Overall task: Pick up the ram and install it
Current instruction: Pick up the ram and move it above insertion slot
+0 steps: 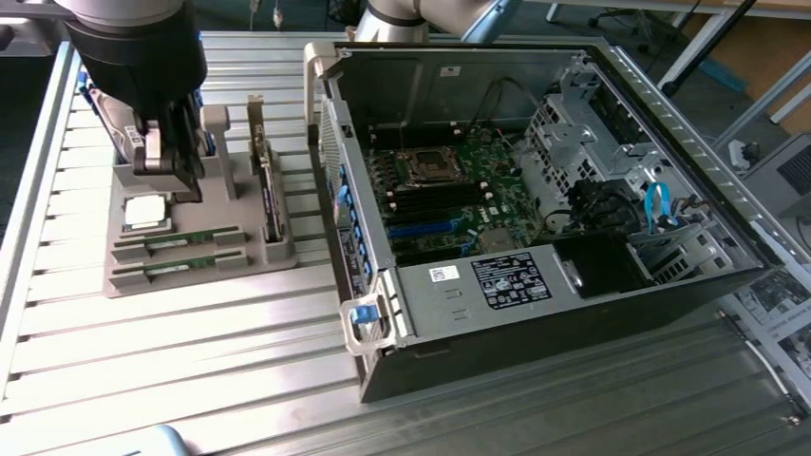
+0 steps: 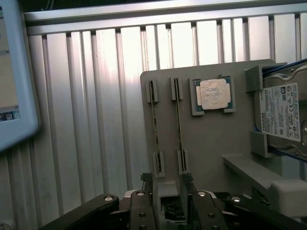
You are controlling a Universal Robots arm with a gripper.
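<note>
- Ram (image 2: 178,125) is seen seated on edge in a slot of the grey holder (image 2: 206,143), ahead of the pincer and below it.
- A second stick (image 2: 154,125) of the same kind is seated in the neighbouring slot, just beside the first. Which of the two is meant cannot be told.
- The pincer (image 2: 167,181) is held with its jaws partly open, and nothing is gripped or touched by them.
- In the exterior view the pincer (image 1: 171,185) is seen hanging over the holder (image 1: 203,283), well above it.
- A processor chip (image 2: 213,94) is laid in its own recess, off to one side of the sticks and farther from the pincer. A hard drive (image 2: 283,117) is racked farther out on that same side.
- The open computer case (image 1: 533,190) is stood well apart from the pincer, with its motherboard (image 1: 443,190) exposed.
- The step in hand is judged to be the approach to the pick. No stick has been lifted, and installation has not been begun.
- The jaws are spread across the sticks' thin faces, which is judged suitable for a squeeze on a board's flat sides.
- A sound grasp is judged to call for one stick alone to be centred between the jaws, with the neighbour left outside.
- A straight descent is judged to be needed, so that the holder's slot walls are not struck.
</note>
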